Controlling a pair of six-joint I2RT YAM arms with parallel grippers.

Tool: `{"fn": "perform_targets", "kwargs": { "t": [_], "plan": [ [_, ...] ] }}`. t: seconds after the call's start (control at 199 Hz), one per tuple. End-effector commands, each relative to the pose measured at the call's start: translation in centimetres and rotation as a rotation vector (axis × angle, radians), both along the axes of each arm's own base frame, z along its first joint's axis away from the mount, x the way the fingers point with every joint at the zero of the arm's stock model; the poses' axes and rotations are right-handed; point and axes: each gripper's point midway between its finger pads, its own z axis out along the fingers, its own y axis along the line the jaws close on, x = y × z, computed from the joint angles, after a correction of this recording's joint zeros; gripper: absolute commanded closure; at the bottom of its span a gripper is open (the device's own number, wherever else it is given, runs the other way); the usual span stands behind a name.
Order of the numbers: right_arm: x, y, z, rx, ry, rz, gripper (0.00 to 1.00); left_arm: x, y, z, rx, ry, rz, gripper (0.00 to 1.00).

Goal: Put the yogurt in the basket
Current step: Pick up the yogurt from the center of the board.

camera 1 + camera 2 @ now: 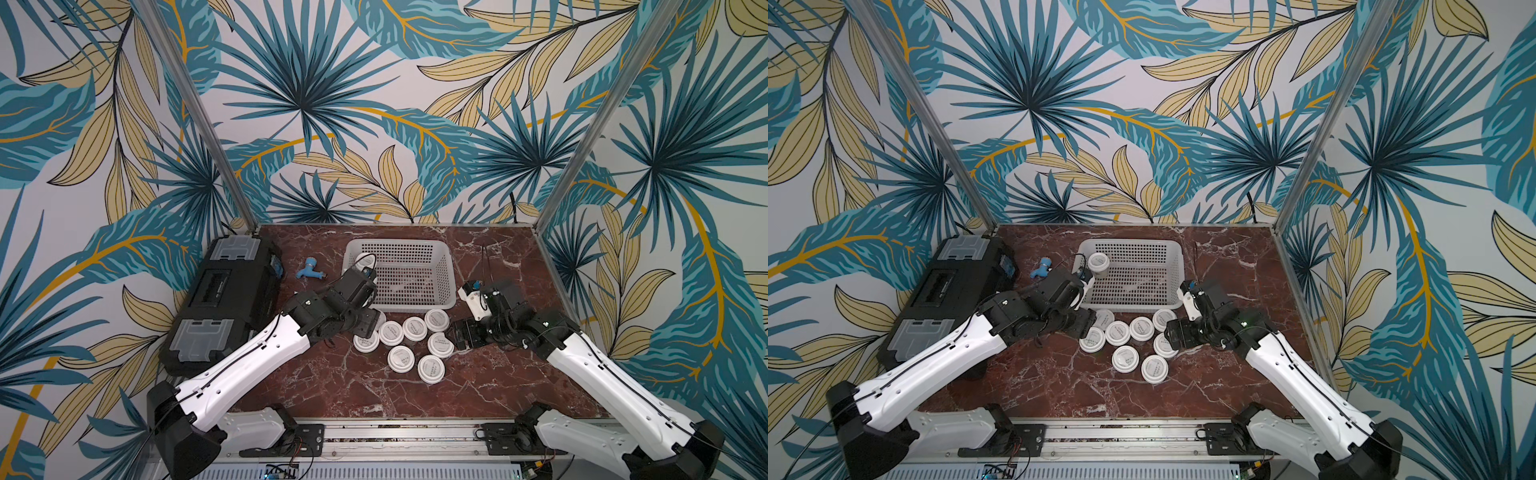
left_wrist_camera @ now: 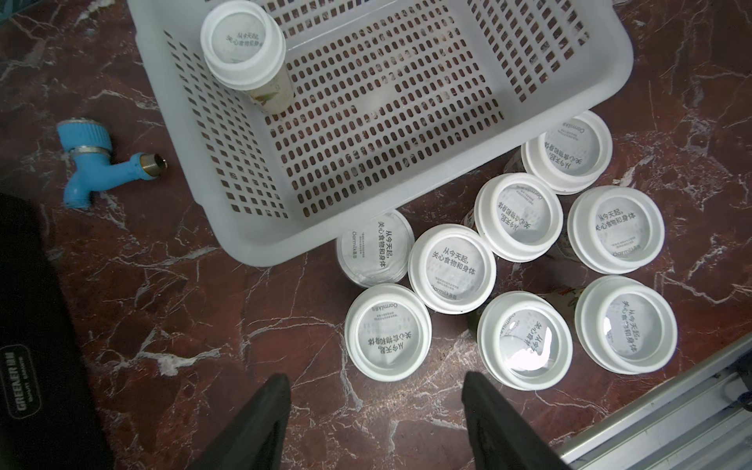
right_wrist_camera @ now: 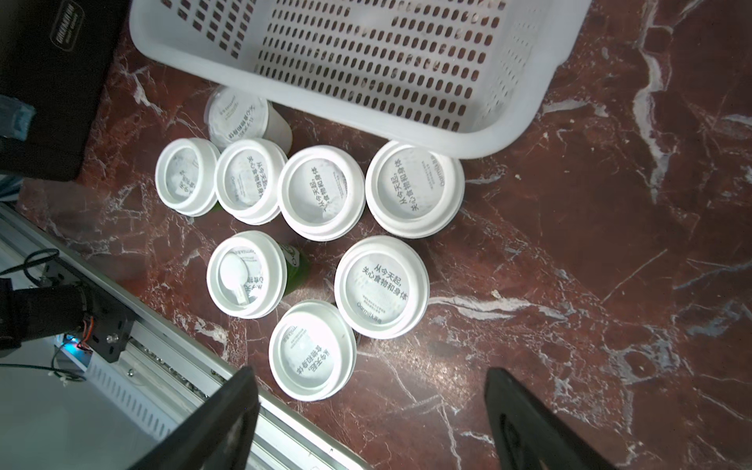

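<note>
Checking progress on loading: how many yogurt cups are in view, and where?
9. One cup stands in a corner of the basket. Eight more stand clustered on the table beside it, one right at its rim. None seems hidden.

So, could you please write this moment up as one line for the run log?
left gripper: open, empty | right gripper: open, empty | basket: one yogurt inside | table: eight yogurts beside basket

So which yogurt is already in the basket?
The lone cup standing in the basket, at the corner nearest the blue fitting; the other eight stand outside on the table.
</note>
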Motion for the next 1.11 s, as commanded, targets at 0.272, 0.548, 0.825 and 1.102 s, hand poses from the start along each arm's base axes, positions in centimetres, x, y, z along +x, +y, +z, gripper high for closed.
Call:
{"fn": "perform_targets", "kwargs": {
  "t": [0.272, 0.548, 0.825, 1.102],
  "plan": [
    [-0.9, -0.6, -0.2, -0.083, -0.006, -0.019, 0.09, -1.4, 1.0, -3.9, 0.035, 0.074, 0.041, 0.27],
    [-0.8, -0.4, -0.2, -0.091, -0.009, -0.015, 0.09, -1.6, 0.6, -6.7, 0.053, 0.133, 0.04, 0.26],
    [-0.9, -0.6, -0.6, -0.105, -0.005, -0.012, 0.09, -2.0, -0.5, -8.1, 0.052, 0.168, 0.022, 0.24],
    [-0.3, -2.4, -0.1, -0.175, -0.068, -0.062, 0.1, -3.6, -5.4, -6.5, 0.01, 0.149, -0.093, 0.28]
  ]
}}
